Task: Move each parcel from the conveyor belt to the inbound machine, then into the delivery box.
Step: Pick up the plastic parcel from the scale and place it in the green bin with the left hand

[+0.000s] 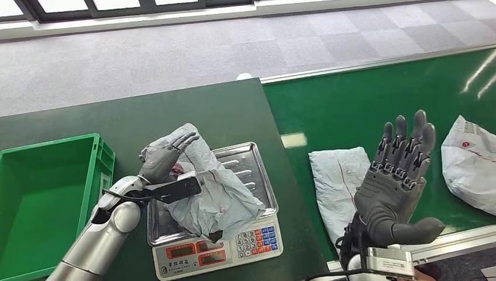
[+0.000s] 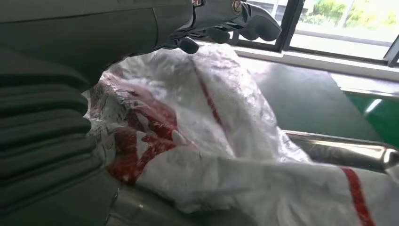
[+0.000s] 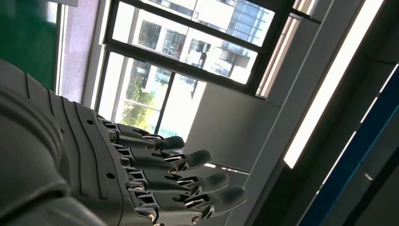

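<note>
A crumpled grey-white parcel [image 1: 225, 193] with red print lies on the steel tray [image 1: 248, 155] of the weighing scale [image 1: 234, 246]. My left hand [image 1: 166, 153] rests on the parcel's upper left part, fingers stretched out over it. In the left wrist view the fingers [image 2: 254, 21] reach out above the parcel [image 2: 226, 122] without curling round it. My right hand [image 1: 398, 181] is raised over the green conveyor belt [image 1: 362, 99], palm open, fingers [image 3: 188, 179] spread and holding nothing. A flat grey parcel [image 1: 339, 175] lies on the belt just left of that hand.
A second white parcel [image 1: 471, 164] lies on the belt at the far right. The green delivery box [image 1: 41, 193] stands on the dark table left of the scale. The belt's metal frame [image 1: 444, 240] runs along the near right edge.
</note>
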Robot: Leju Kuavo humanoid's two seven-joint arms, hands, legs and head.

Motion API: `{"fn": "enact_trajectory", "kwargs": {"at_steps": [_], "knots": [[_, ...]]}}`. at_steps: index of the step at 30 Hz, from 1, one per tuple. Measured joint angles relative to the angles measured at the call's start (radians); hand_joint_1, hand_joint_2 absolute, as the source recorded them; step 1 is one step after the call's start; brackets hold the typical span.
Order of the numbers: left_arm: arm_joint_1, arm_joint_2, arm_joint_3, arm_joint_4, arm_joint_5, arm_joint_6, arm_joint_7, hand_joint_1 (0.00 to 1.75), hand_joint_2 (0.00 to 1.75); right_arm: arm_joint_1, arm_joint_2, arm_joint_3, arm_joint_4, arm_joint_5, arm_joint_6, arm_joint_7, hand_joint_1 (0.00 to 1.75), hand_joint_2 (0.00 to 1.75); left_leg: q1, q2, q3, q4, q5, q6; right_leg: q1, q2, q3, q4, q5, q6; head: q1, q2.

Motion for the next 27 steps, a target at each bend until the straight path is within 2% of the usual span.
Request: {"fn": "enact_trajectory", "kwargs": {"at_steps": [5,10,11,14,15,20,24,27], "knots": [[-0.038,0.019,-0.041,0.082,-0.065,-0.005,0.031,0.00,1.75,0.015,-0.013,0.001,-0.010,-0.011,-0.006,-0.008,0.00,0.00,0.000,0.000,0.000,0.000,0.000,0.000,0.000,0.000,0.000,0.000,0.000,0.000,0.000,0.000],[-0.120,0.028,-0.130,0.192,-0.183,-0.055,0.068,0.00,1.75,0.021,-0.020,0.004,-0.010,-0.013,-0.011,-0.017,0.00,0.00,0.000,-0.002,0.001,0.000,-0.001,0.002,-0.001,-0.002,0.004,0.000,-0.001,0.001,0.000,0.000],[-0.133,0.028,-0.143,0.207,-0.188,-0.058,0.068,0.14,1.75,0.021,-0.021,0.004,-0.010,-0.013,-0.011,-0.017,0.00,0.00,0.000,-0.002,0.001,0.000,-0.001,0.002,-0.001,-0.003,0.005,-0.001,-0.001,0.001,0.000,0.000],[-0.171,0.028,-0.175,0.250,-0.202,-0.092,0.060,1.45,1.75,0.020,-0.021,0.004,-0.010,-0.012,-0.007,-0.008,0.00,0.00,0.000,-0.003,0.002,0.000,-0.001,0.003,-0.001,-0.004,0.008,-0.001,-0.002,0.001,0.000,0.000],[-0.187,0.028,-0.189,0.266,-0.212,-0.116,0.053,1.75,1.75,0.020,-0.021,0.005,-0.010,-0.011,-0.003,-0.003,0.00,0.00,0.000,-0.004,0.003,0.000,-0.002,0.003,-0.002,-0.005,0.009,-0.001,-0.002,0.001,0.000,0.000],[-0.252,0.049,-0.266,0.324,-0.236,-0.197,0.007,1.75,1.75,0.011,-0.021,0.008,-0.010,-0.009,0.042,0.018,0.00,0.00,0.000,-0.005,0.004,0.000,-0.004,0.010,-0.002,-0.010,0.014,-0.002,-0.002,0.003,0.000,0.000],[-0.267,0.092,-0.299,0.313,-0.223,-0.205,0.010,1.75,1.75,0.005,-0.020,0.008,-0.010,-0.016,0.084,0.021,0.00,0.00,0.000,-0.004,0.006,0.000,-0.002,0.007,-0.002,-0.008,0.013,-0.001,0.002,0.000,0.000,0.000],[-0.247,0.123,-0.305,0.265,-0.231,-0.179,0.046,1.75,1.75,-0.003,-0.018,0.008,-0.010,-0.022,0.094,0.022,0.00,0.00,0.000,-0.004,0.006,0.000,0.003,0.005,-0.002,-0.006,0.012,-0.001,0.006,-0.004,0.000,0.000]]}}
